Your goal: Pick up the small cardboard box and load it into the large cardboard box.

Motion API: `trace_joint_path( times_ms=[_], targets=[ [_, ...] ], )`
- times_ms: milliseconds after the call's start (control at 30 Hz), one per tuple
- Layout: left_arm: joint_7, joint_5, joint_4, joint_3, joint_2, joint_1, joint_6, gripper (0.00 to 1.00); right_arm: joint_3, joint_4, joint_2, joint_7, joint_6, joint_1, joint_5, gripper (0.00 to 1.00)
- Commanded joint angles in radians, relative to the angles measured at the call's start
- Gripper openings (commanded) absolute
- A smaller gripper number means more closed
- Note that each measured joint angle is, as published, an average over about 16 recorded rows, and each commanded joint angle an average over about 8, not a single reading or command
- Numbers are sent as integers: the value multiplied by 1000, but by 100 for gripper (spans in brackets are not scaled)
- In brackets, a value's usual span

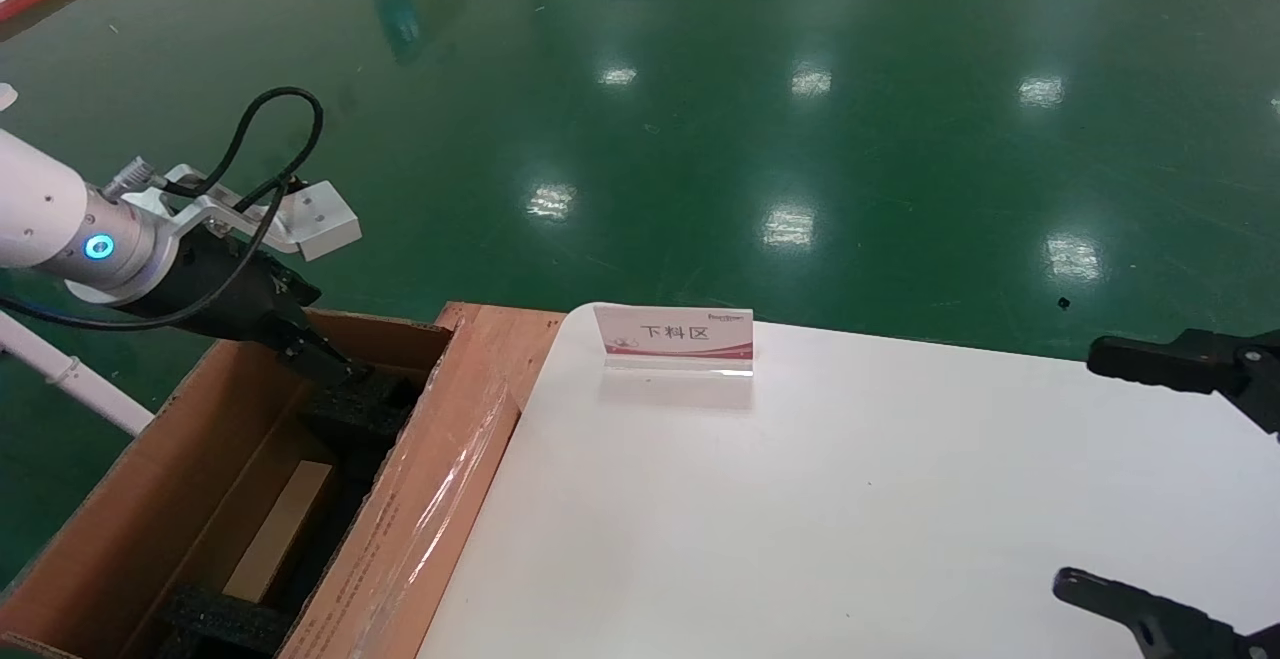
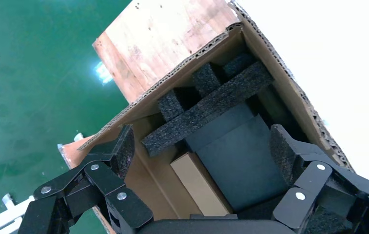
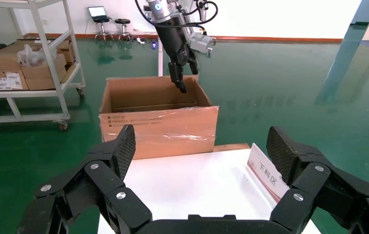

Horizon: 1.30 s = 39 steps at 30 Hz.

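Observation:
The large cardboard box (image 1: 120,499) stands open on a wooden stand at the white table's left end, with black foam blocks (image 2: 211,105) inside. The small cardboard box shows only as a pale tan narrow face (image 1: 280,529) lying deep inside it, between the wall and a dark flat panel (image 2: 241,156); it also shows in the left wrist view (image 2: 199,185). My left gripper (image 1: 330,364) hangs over the box's far end, open and empty (image 2: 204,151), apart from the small box. My right gripper (image 1: 1080,469) is open and empty over the table's right side (image 3: 202,146).
A white table (image 1: 800,499) carries an upright pink-and-white sign (image 1: 675,336). A wooden board (image 1: 500,329) lies at the large box's far corner. A shelf cart with cartons (image 3: 26,63) stands far off on the green floor.

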<state>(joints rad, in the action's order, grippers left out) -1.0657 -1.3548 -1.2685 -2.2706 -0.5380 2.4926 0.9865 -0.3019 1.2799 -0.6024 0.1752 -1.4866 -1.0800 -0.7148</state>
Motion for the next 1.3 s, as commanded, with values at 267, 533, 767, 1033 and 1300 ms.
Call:
trace_joint_path(
  times_ms=[267,533,767,1033,1300],
  targets=[
    [97,65,-8,228,-7,-159,57,100,0,-1,0,0,0,0,0,100],
    [218,151,-10,500,-18,-354,127,100,-1,-1,0,-1,0,0,1,100],
    [324,228,-11,741,-27,-525,188,100,-1,-1,0,-1,0,-1,1,100],
    [446,315,-12,1015,-37,-721,259,100,0,-1,0,0,0,0,0,100],
    [567,401,-13,1289,-47,-917,329,100,4,0,-1,2,-1,1,-2,100]
  ],
)
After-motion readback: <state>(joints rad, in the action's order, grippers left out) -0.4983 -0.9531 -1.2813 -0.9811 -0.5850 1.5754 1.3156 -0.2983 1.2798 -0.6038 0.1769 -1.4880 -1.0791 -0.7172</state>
